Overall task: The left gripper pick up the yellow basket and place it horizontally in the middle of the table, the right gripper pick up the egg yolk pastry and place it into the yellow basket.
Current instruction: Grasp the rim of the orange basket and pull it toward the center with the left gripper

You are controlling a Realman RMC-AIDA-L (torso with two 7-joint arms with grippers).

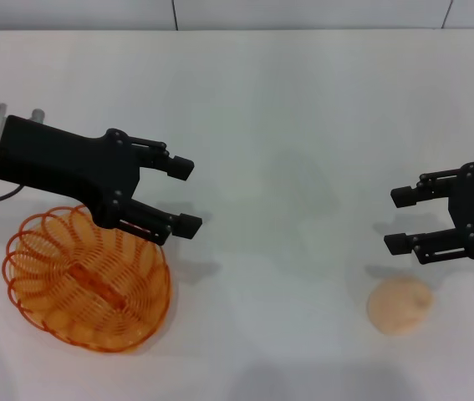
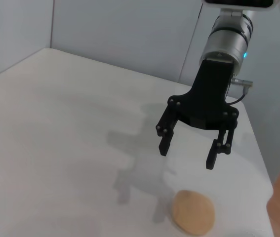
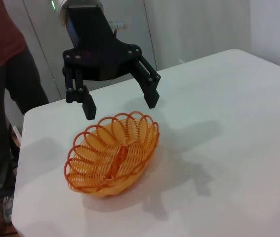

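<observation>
The yellow basket (image 1: 86, 284) lies on the white table (image 1: 287, 125) at the near left, empty. My left gripper (image 1: 186, 196) is open and hovers just above the basket's far right rim, apart from it. The right wrist view shows the same: the left gripper (image 3: 121, 106) is open over the basket (image 3: 112, 153). The egg yolk pastry (image 1: 399, 305) lies on the table at the near right. My right gripper (image 1: 394, 220) is open and hovers just beyond and above it. In the left wrist view the right gripper (image 2: 187, 155) is open above the pastry (image 2: 193, 212).
A person in a red shirt and dark trousers (image 3: 1, 74) stands beyond the table's left edge. The table's right edge (image 2: 260, 163) runs close to the pastry. A grey wall (image 1: 303, 12) runs behind the table.
</observation>
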